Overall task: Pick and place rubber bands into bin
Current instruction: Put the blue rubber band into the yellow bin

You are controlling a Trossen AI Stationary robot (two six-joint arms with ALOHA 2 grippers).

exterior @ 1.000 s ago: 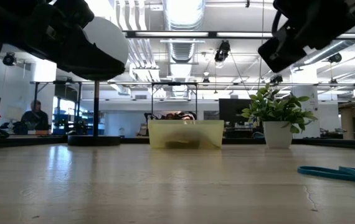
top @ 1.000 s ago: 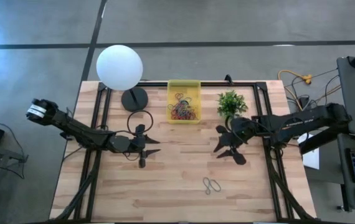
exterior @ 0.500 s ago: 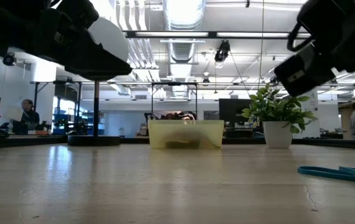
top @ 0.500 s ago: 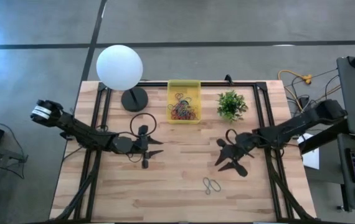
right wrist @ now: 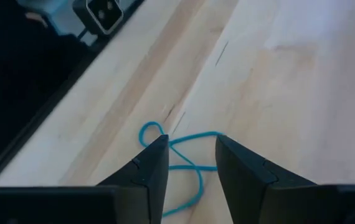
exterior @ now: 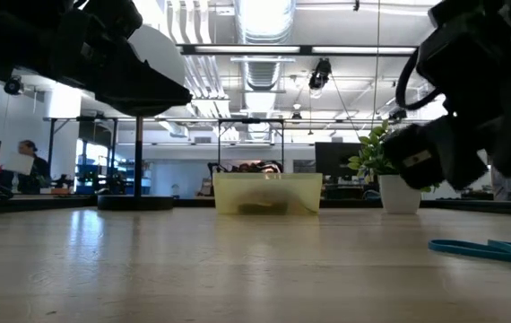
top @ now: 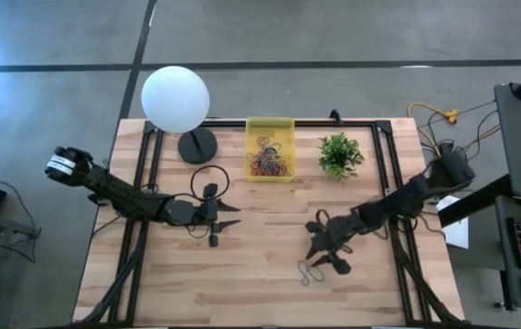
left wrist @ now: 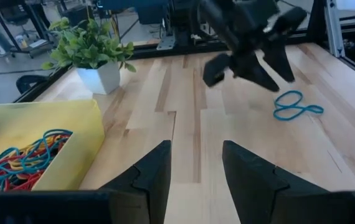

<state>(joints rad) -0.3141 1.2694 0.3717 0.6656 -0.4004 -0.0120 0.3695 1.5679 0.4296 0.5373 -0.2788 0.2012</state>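
The right pincer (right wrist: 189,163) hides part of the blue rubber band (right wrist: 180,163).

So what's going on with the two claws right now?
Right gripper open, above loose blue rubber band. Left gripper open, waiting mid-table. Bin holds bands. Nothing in the way.

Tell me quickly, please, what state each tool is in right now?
Left tool: open, holding nothing.
Right tool: open, empty, over the blue rubber band on the table.
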